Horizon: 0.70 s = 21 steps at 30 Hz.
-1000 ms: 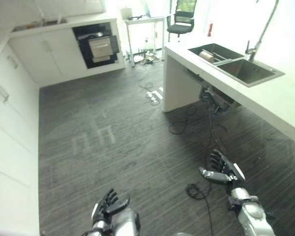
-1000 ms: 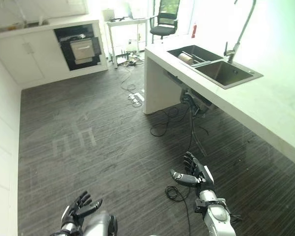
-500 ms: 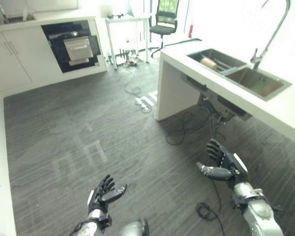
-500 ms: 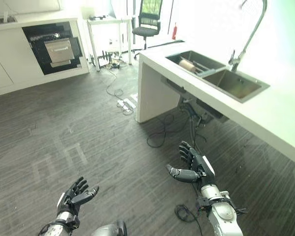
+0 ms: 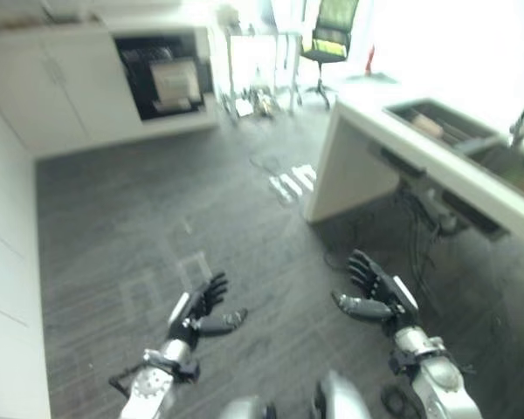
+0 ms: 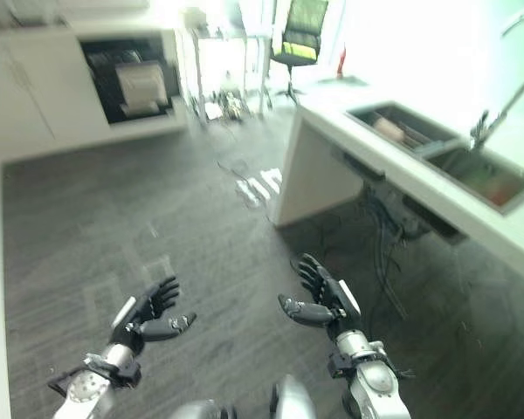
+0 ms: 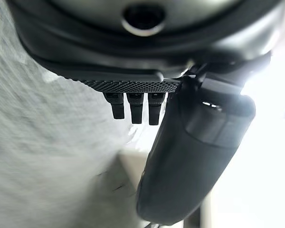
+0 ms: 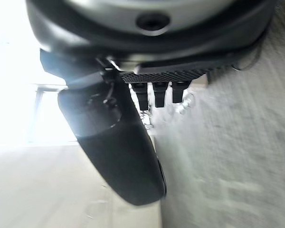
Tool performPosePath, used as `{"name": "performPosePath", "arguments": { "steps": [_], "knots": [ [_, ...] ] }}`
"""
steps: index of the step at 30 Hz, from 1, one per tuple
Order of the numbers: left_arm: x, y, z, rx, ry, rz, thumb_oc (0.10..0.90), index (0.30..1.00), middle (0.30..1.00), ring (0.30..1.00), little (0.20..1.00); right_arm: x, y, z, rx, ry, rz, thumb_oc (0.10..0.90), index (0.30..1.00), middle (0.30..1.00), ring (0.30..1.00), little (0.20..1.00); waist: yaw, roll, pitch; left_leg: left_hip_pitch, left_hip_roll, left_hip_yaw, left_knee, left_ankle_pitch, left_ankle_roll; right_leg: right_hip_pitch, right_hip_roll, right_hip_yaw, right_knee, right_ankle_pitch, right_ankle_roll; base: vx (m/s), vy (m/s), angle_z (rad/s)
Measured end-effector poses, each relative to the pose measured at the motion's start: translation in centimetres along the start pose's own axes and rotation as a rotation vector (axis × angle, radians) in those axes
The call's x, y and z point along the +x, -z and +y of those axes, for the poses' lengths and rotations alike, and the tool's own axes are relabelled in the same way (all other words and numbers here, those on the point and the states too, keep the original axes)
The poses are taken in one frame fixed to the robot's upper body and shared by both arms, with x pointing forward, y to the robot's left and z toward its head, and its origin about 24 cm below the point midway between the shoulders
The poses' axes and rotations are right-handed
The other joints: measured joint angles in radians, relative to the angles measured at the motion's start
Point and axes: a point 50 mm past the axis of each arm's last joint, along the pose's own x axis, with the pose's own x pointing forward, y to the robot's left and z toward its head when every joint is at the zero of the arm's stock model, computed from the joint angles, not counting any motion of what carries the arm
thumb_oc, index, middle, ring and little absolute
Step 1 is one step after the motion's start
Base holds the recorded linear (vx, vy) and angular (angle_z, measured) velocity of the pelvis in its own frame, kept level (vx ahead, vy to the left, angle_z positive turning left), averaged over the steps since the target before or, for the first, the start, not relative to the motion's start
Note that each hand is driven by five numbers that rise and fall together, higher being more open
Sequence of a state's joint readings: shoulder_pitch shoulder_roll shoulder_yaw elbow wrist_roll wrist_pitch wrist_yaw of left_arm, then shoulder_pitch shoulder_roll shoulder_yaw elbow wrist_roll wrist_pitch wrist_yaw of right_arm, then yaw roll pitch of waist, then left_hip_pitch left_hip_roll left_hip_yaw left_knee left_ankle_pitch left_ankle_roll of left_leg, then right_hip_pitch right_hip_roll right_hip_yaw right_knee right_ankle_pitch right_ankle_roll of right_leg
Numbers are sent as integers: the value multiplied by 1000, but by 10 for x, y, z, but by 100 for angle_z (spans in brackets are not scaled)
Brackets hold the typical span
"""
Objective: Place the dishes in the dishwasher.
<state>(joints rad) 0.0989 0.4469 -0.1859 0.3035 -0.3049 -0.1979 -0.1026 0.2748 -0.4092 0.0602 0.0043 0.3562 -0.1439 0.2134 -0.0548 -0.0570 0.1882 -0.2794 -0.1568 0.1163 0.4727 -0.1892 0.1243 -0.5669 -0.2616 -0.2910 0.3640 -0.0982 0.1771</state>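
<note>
The dishes are taken to be in the sink (image 6: 437, 148) set into the white counter (image 6: 332, 113) — a pale item (image 6: 390, 128) can be made out in its far basin, though what it is cannot be told. Away from the sink, both hands are seen well apart, low over the floor (image 6: 113, 218). The right hand (image 6: 319, 301) is the nearer; the left hand (image 6: 148, 316) lies farther off. Both are held empty with fingers straight and spread. The dishwasher (image 6: 127, 83) is seen far across the room from the sink — dark and open
</note>
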Motion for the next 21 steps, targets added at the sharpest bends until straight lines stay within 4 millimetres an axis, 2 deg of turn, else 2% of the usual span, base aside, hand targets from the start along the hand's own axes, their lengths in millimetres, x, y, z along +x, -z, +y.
{"name": "performPosePath", "arguments": {
  "steps": [1,2,3,4,5,6,7,8,10,11,12,13,14,15,16,17,18,19,20,21],
  "knots": [
    [-6,12,0,-6,-14,53,800,900,900,900,900,-3,6,-3,3,16,40,800,900,900,900,900,-39,2,4,45,-7,20,-36,2,-6,-32,3,41,-25,61,-29,349,-204,5],
    [-15,23,-2,-27,-26,92,800,900,900,900,900,-5,10,-6,3,35,60,800,900,900,900,900,-49,7,5,99,-8,34,-75,-11,-66,-32,15,44,-14,107,-74,274,-183,-36],
    [-25,31,0,-44,-53,114,800,900,900,900,900,-4,10,-4,11,41,52,800,900,900,900,900,-36,-32,3,148,-1,95,-79,-73,-269,-19,9,48,-32,148,-102,330,-225,-42],
    [-26,29,2,-36,-53,103,800,900,900,900,900,-4,6,-5,13,58,28,800,900,900,900,900,-45,-34,2,129,3,77,41,-99,-141,-7,-9,69,-4,151,-88,251,-167,-2],
    [-25,26,-2,-55,-67,84,800,900,900,900,900,-3,-3,-13,-18,78,3,800,900,900,900,900,-53,6,-21,116,73,37,59,-116,47,23,17,60,40,152,-84,387,-246,10],
    [-25,25,0,-70,-96,75,800,900,900,900,900,3,-5,-14,-29,80,-4,800,900,900,900,900,-31,-10,-27,133,64,50,50,-131,11,27,19,75,100,137,-83,294,-185,-10],
    [-23,24,0,-80,-121,67,800,900,900,900,900,8,-10,-14,-33,85,-23,800,900,900,900,900,-13,-10,-34,150,56,54,23,-127,5,54,21,84,128,131,-76,340,-209,-29],
    [-22,21,3,-80,-144,53,800,900,900,900,900,14,-18,-12,-32,90,-60,800,900,900,900,900,-17,-28,-47,176,46,47,-21,-99,13,114,35,86,122,122,-77,261,-148,-13],
    [-18,13,11,-82,-192,21,800,900,900,900,900,27,-36,-10,-40,79,-146,800,900,900,900,900,-18,-26,-51,238,43,42,-115,-68,10,230,85,78,71,89,-111,323,-178,-11],
    [-15,7,15,-87,-213,-4,800,900,900,900,900,31,-45,-11,-50,80,-178,800,900,900,900,900,-22,-14,-50,265,50,40,-164,-56,-1,236,113,77,90,53,-144,350,-195,-11],
    [-12,0,17,-112,-241,-41,800,900,900,900,900,31,-52,-12,-63,83,-204,800,900,900,900,900,-26,16,-52,304,73,37,-224,-37,-26,243,154,59,92,30,-166,326,-212,-9],
    [-11,-8,19,-133,-260,-79,800,900,900,900,900,30,-55,-13,-67,87,-218,800,900,900,900,900,-25,32,-52,329,96,41,-247,-24,-74,262,188,32,60,27,-175,320,-250,-5],
    [-11,-19,22,-124,-275,-136,800,900,900,900,900,29,-54,-14,-67,93,-216,800,900,900,900,900,-27,14,-53,353,97,51,-220,3,-130,319,216,11,-19,30,-180,378,-364,-2],
    [-9,-34,16,-142,-276,-233,800,900,900,900,900,23,-54,-23,-92,118,-209,800,900,900,900,900,-19,-48,-85,321,64,79,-1,37,-188,390,190,58,-66,32,-271,364,-341,2],
    [-8,-39,9,-166,-266,-268,800,900,900,900,900,20,-57,-28,-109,135,-221,800,900,900,900,900,-15,-43,-91,239,83,86,187,77,-221,408,196,70,-49,-5,-299,362,-287,-7],
    [-7,-47,5,-191,-254,-310,800,900,900,900,900,18,-58,-31,-110,155,-230,800,900,900,900,900,-9,-41,-89,99,117,77,412,221,-227,426,202,82,-49,-20,-320,222,-103,-41],
    [-8,-52,2,-200,-239,-347,800,900,900,900,900,16,-59,-33,-110,172,-234,800,900,900,900,900,15,-45,-85,-5,134,63,519,203,-199,442,209,111,-54,-22,-321,245,-54,-71],
    [-10,-54,1,-196,-223,-367,800,900,900,900,900,14,-60,-34,-115,178,-240,800,900,900,900,900,25,-56,-80,-72,149,47,492,164,-185,464,223,124,-65,-18,-314,242,-23,-84],
    [-11,-54,1,-192,-220,-375,800,900,900,900,900,14,-61,-35,-119,182,-243,800,900,900,900,900,26,-54,-79,-110,169,33,395,154,-185,489,241,134,-80,-20,-310,324,55,-76],
    [-12,-54,3,-190,-216,-373,800,900,900,900,900,14,-61,-35,-117,187,-242,800,900,900,900,900,26,-54,-77,-102,180,31,267,163,-188,507,252,147,-88,-31,-293,375,148,-83]
  ]
}}
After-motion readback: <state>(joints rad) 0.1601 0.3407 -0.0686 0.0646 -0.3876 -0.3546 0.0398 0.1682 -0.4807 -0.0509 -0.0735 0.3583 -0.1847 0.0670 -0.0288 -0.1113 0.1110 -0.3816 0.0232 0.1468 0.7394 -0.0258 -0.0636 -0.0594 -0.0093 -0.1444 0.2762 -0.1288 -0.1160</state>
